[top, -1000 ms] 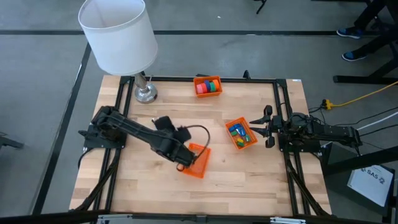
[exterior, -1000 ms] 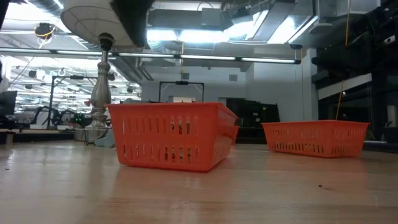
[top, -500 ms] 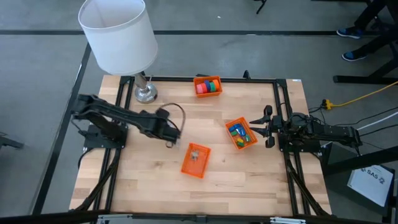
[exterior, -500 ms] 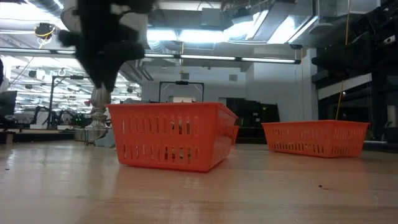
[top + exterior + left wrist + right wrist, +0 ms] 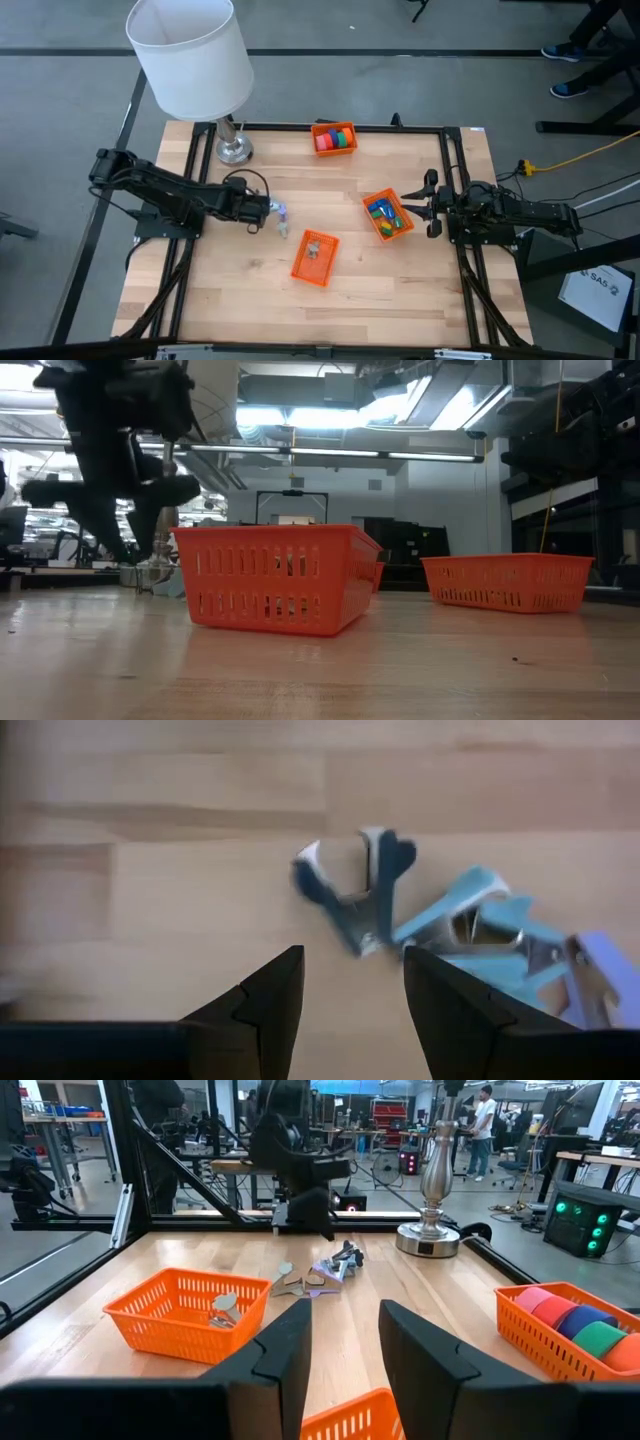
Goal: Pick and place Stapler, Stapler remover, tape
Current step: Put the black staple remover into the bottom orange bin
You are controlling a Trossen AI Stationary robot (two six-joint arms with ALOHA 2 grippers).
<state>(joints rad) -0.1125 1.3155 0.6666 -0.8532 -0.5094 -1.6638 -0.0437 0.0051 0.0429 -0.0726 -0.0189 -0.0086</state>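
A: Several staple removers point(image 5: 355, 900) lie in a loose pile on the table point(image 5: 400, 290), just ahead of the left gripper point(image 5: 352, 982), whose fingers stand apart and empty

B: They look light, stiff and springy; I'd pinch across the dark one's two wings. The right gripper point(image 5: 340, 1342), part-open and empty, waits beside the basket of small staplers
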